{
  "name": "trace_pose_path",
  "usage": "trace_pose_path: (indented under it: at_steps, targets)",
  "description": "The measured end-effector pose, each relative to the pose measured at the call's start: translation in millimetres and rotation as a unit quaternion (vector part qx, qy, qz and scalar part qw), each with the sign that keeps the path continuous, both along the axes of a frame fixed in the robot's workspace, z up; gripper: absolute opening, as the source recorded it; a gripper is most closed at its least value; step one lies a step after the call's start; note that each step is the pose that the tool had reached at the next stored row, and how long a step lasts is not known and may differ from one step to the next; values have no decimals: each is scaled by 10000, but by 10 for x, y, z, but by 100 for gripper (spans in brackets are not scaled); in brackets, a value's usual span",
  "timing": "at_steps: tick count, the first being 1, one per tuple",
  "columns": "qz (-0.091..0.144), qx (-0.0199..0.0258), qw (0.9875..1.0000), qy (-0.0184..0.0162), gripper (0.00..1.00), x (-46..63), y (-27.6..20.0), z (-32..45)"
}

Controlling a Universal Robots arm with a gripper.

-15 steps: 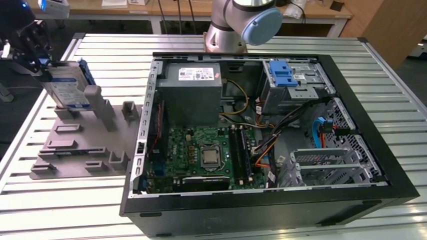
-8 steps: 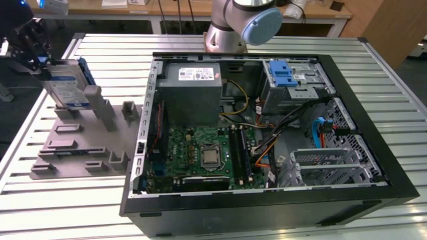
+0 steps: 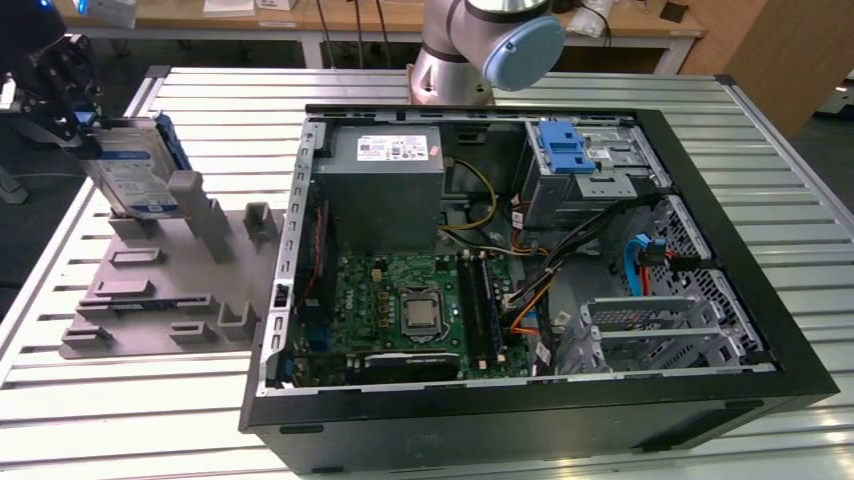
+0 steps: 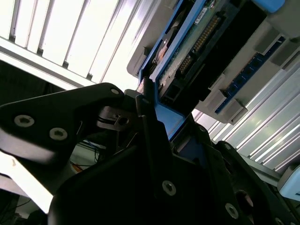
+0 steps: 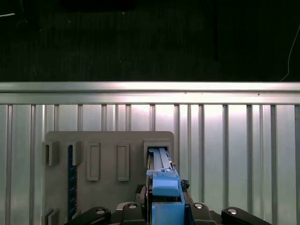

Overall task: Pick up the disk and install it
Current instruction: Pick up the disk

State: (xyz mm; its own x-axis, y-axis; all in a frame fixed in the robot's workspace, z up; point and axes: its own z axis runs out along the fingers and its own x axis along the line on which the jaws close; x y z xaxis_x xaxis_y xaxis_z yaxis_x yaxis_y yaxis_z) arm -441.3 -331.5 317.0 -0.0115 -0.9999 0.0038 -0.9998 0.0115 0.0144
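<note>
Closest in, the gripper [image 5: 164, 206] is clamped on the disk [image 5: 163, 180]. In both wrist views its jaws pinch the blue frame on the disk's edges, and the circuit-board face stays uncovered. The disk stands on edge above the grey fixture plate [image 5: 108, 140], in line with the slot [image 5: 157, 151] at the plate's far corner. I cannot tell for certain whether its lower edge is seated in that slot or just clear of it.

As I judge it, the step in hand is drawing the disk out of the plate. To do that well, the pull should run straight along the slot's line with the disk kept upright. Any twist could bind the frame against the plate's posts. The hold should stay on the frame, away from the connectors.

In the exterior view the gripper [image 3: 80, 118] hangs over the plate's far corner, pointing down at it, with the disk [image 3: 134, 170] below it. The plate [image 3: 147, 300] lies on the slatted table [image 3: 80, 400], just beside the open computer case [image 3: 534, 398]. The arm's base [image 3: 467, 50] stands past the far end of the case, well apart from the plate, so the arm is reaching far across to get there.
</note>
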Motion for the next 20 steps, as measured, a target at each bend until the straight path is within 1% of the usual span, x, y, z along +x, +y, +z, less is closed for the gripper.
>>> trace_pose_path:
  at_steps: [20]
  targets:
    - [0,0,10000,0,36,0,16,52]
